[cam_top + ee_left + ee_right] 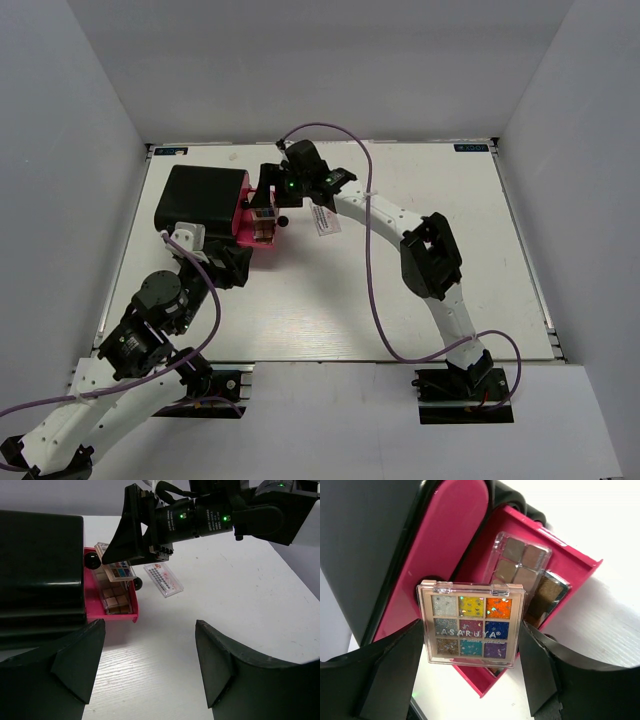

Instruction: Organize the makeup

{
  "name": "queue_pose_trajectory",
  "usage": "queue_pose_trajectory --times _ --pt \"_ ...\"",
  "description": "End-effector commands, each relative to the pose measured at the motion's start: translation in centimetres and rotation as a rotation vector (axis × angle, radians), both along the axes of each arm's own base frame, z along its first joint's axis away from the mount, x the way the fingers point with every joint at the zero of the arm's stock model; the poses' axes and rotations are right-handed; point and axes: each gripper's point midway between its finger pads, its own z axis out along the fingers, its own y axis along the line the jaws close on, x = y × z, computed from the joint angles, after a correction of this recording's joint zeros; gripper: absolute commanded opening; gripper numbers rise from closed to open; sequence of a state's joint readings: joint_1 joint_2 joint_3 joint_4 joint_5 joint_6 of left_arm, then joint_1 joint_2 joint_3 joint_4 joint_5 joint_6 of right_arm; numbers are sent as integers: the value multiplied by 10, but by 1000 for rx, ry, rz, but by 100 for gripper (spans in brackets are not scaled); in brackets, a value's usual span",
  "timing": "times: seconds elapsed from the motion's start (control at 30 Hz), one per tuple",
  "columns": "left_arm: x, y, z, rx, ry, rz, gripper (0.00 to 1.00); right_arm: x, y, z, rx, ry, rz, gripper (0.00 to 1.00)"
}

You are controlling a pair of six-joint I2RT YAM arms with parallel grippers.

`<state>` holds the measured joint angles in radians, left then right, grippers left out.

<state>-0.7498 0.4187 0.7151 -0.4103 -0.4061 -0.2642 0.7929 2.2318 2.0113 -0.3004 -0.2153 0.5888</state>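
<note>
Right wrist view: we see right jaws clamped on small square palette (471, 625), held above pink tray (580, 575) of black case (200, 200) near far-left corner of surface (450, 280). Two long palettes (520, 562) lie in tray. Left jaws wide, empty.

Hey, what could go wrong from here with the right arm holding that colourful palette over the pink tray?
The right gripper pinches the multicoloured palette only by its edges, so it might slip. The pink tray below already holds two brown palettes, so it may land tilted on them. The open left gripper sits close by; the arms might collide.
</note>
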Motion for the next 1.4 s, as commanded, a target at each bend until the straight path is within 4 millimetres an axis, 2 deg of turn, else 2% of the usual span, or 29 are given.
queue_pose_trajectory --times 0.0,0.2,0.4,0.6,1.2,1.37 --pt "-2 2 3 -14 -7 5 82 -1 -2 31 49 -45 -17 15" --pt "-1 1 3 -14 -7 0 82 0 -13 32 29 -61 -41 15" --pt "-2 2 4 -17 -11 3 82 -4 -8 29 31 -48 -37 15" --pt "-2 2 3 -15 -8 2 82 0 -6 35 44 -52 -44 18" --pt "-2 2 4 -17 -9 5 82 -2 -3 35 44 -49 -41 44" --pt "-2 3 4 -20 -10 8 82 -4 -2 35 45 -50 -38 47"
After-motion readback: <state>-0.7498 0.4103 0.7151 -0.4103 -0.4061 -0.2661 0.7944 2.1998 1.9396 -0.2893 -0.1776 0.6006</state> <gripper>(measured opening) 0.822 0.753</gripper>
